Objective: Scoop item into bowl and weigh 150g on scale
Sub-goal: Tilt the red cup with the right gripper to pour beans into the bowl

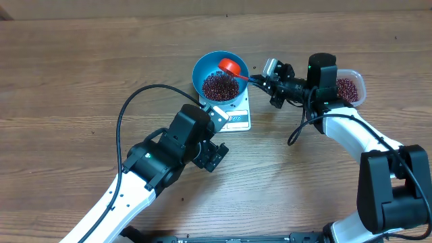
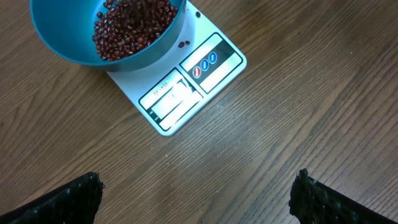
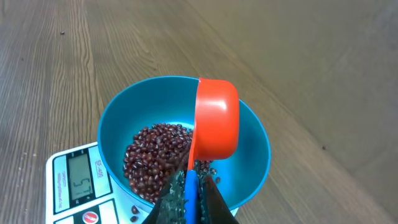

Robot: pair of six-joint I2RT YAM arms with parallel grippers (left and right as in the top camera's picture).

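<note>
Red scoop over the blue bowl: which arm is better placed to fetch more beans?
Right. The right claw is shut on the scoop, and the plastic tub of beans sits beside that arm. The left claw hangs open and empty near the scale.

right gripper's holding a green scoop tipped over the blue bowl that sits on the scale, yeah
Not quite: the scoop is red-orange, not green. The right wrist view shows this plainly. The rest holds: the right gripper is shut on the scoop's handle, and the scoop is tipped over the blue bowl, which sits on the scale.
</note>
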